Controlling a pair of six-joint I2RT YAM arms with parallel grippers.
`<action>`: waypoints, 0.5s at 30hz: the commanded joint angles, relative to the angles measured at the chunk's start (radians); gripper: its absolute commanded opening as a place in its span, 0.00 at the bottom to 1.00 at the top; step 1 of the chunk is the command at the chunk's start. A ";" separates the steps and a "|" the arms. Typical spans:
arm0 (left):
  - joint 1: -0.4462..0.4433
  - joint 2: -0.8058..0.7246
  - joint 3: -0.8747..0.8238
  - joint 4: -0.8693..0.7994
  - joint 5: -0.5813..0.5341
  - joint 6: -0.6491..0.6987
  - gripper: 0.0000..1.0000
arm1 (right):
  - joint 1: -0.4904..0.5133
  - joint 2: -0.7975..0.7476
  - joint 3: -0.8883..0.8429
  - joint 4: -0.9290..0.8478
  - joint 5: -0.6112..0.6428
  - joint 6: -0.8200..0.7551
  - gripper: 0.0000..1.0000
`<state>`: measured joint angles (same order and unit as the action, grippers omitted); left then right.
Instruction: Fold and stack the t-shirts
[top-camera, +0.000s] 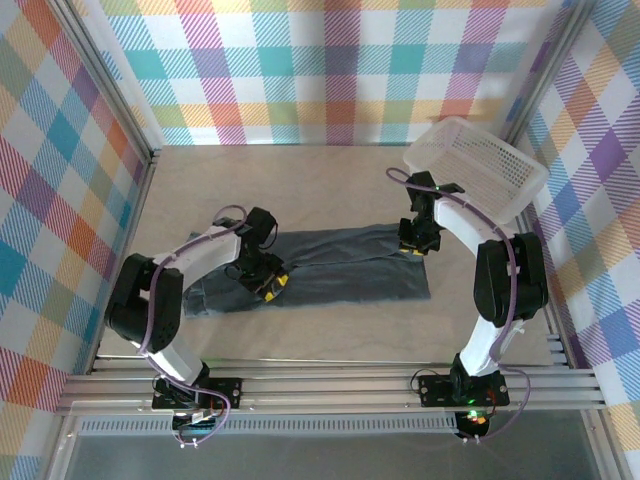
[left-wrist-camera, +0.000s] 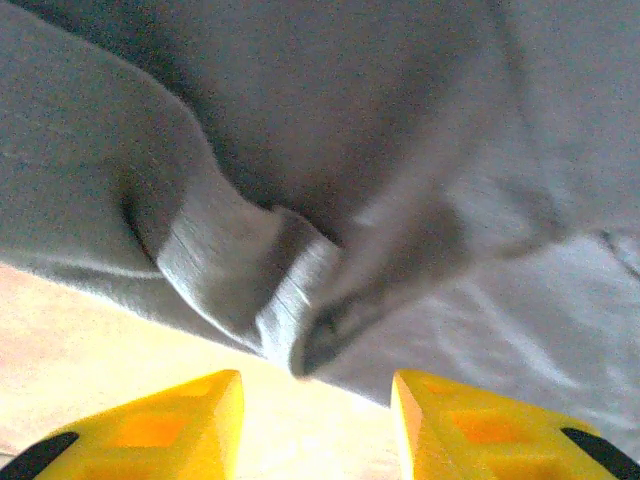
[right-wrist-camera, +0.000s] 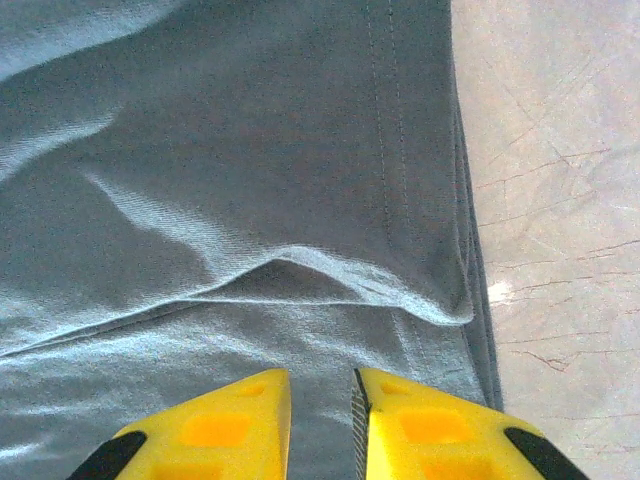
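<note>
The dark slate blue-grey t-shirt (top-camera: 340, 270) lies spread across the middle of the table, folded lengthwise with a crease along it. My left gripper (top-camera: 270, 285) is at the shirt's left part, near its front edge. In the left wrist view the left gripper (left-wrist-camera: 315, 380) is open over bare table, and a rolled sleeve hem of the t-shirt (left-wrist-camera: 290, 300) lies just ahead. My right gripper (top-camera: 415, 245) rests over the shirt's right end. In the right wrist view the right gripper (right-wrist-camera: 322, 375) has a narrow gap above flat t-shirt (right-wrist-camera: 250, 180) fabric, just behind a folded-over edge.
A white plastic lattice basket (top-camera: 480, 170) leans tilted at the back right, close behind the right arm. Checked walls enclose the tan table (top-camera: 300, 180). Bare tabletop (right-wrist-camera: 560, 200) lies right of the shirt's hemmed edge.
</note>
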<state>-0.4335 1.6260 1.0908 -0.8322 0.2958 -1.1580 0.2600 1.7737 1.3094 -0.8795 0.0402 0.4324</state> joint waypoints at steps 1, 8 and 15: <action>0.024 -0.077 0.113 -0.141 -0.136 0.067 0.35 | 0.005 -0.020 -0.013 0.004 -0.014 -0.006 0.25; 0.200 -0.015 0.118 -0.083 -0.215 0.408 0.20 | 0.006 -0.017 0.004 -0.007 -0.021 -0.013 0.25; 0.237 0.064 0.097 -0.073 -0.183 0.640 0.25 | 0.006 -0.032 0.005 -0.015 -0.014 -0.012 0.25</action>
<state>-0.1925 1.6951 1.2068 -0.8967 0.1055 -0.6807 0.2619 1.7737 1.3041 -0.8764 0.0399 0.4316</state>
